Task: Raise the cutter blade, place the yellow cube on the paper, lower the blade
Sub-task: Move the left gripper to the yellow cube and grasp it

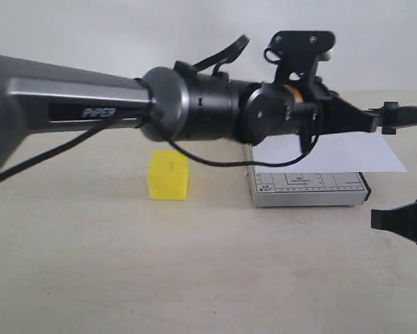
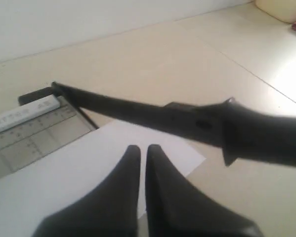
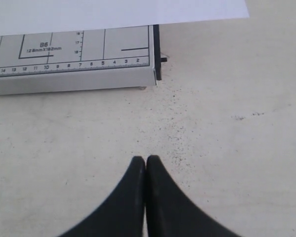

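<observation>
yellow cube [image 1: 168, 175] sits on the table at nine o'clock from the cutter base [image 1: 309, 189], off the paper [image 1: 354, 153]. it looks light, rigid and matte, so pinch opposite flat faces. cutter blade [image 2: 152, 111] slants above the paper. left gripper [image 2: 143, 152] and right gripper [image 3: 146, 162] are both pinched together, empty.

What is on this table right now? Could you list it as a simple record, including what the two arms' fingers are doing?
yellow cube: on the table, apart from the cutter base, not on the paper
paper: white sheet lying on the cutter base, sticking out past it
cutter blade: raised at an angle above the paper
left fingers: closed, empty, over the paper near the blade
right fingers: closed, empty, above the table in front of the base
</observation>
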Controlling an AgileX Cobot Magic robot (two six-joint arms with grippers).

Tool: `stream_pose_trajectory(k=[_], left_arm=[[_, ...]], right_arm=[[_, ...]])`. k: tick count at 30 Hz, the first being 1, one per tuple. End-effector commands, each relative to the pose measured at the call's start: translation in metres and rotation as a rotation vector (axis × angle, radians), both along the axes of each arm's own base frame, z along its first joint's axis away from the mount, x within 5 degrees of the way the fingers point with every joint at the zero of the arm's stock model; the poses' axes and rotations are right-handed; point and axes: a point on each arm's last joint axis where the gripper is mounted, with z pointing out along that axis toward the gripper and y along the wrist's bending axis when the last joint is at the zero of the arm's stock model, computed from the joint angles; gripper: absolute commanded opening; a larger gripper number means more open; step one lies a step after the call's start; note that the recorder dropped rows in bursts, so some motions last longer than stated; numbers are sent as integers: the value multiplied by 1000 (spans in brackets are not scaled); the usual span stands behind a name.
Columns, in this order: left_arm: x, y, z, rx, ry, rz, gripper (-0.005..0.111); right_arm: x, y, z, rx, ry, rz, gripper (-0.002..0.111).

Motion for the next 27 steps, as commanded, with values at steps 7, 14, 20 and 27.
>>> stream_pose_trajectory(k=[7, 14, 20, 27], left_arm=[[-72, 131, -15, 147, -318, 465, 5], [-82, 146, -34, 261, -177, 651, 5], [-84, 143, -48, 288, -117, 623, 6], [-90, 130, -61, 327, -31, 409, 64]], right_arm=[[-1, -2, -2, -15, 7, 5, 0], [-1, -1, -2, -13, 5, 6, 0], [-1, -1, -2, -11, 6, 5, 0], [-1, -1, -2, -8, 6, 2, 0]])
